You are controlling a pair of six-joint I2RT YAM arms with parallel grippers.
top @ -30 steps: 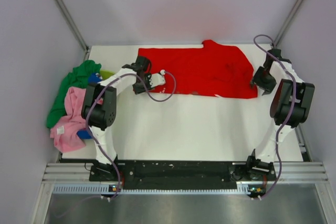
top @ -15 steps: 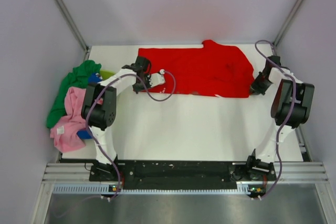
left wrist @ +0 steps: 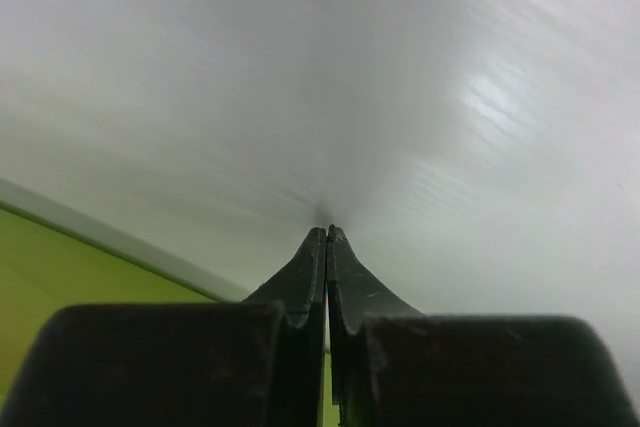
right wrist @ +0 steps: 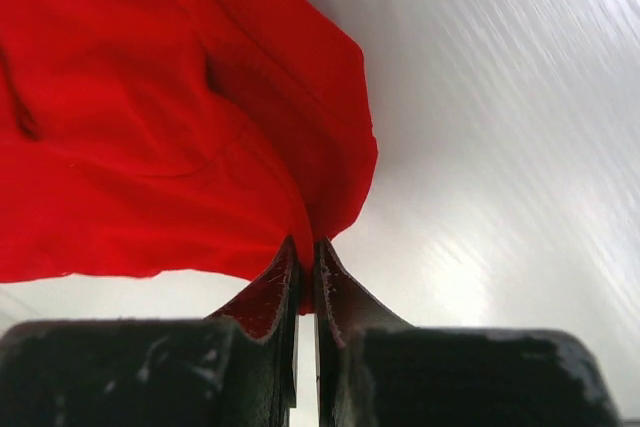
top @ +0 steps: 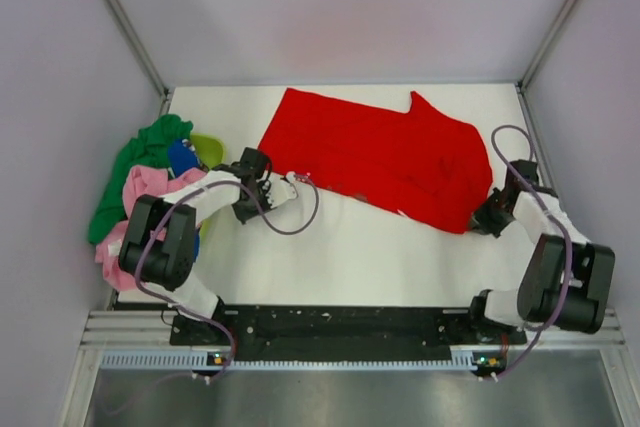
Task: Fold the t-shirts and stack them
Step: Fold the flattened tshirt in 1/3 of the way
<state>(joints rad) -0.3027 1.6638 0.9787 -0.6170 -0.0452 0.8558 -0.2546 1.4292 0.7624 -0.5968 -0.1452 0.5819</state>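
A bright red t-shirt (top: 380, 152) lies spread and skewed across the far half of the white table. My right gripper (top: 478, 221) sits at its near right corner. In the right wrist view the gripper (right wrist: 307, 242) is shut on the edge of the red cloth (right wrist: 180, 127). My left gripper (top: 262, 190) is low over the table just off the shirt's near left edge. In the left wrist view it (left wrist: 327, 232) is shut, with only bare table ahead of it. Green (top: 140, 162), pink (top: 145, 202) and blue (top: 182, 155) t-shirts are heaped at the left edge.
A lime-green basket (top: 207, 147) stands under the heap at the left, and it (left wrist: 60, 267) fills the lower left of the left wrist view. Grey walls close in the table on both sides and at the back.
Both grippers went from open to shut and both arms drew back toward the near edge. The red shirt's right end was dragged nearer, turning the shirt askew.
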